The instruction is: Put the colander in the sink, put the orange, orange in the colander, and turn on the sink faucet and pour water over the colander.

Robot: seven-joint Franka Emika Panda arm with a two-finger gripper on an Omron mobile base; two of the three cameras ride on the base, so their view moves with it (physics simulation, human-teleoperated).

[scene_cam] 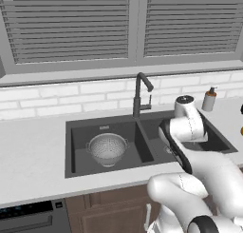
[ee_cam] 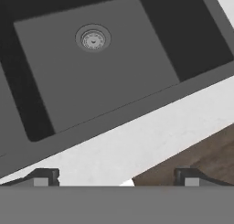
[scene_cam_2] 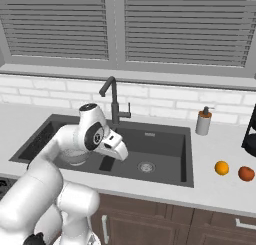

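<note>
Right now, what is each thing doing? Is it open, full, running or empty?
colander: upright in the sink's left basin, empty
sink faucet: off, no stream
oranges: both on the counter right of the sink
right basin: empty, dry
fingers: spread open, holding nothing

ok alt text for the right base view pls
A white robot arm reaches over a dark double-basin sink, its colander partly hidden in the left basin. Two oranges sit on the counter right of the sink, near a soap bottle and faucet.

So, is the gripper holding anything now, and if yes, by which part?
Nothing is held. The gripper is open, its fingers apart over the sink front edge.
</note>
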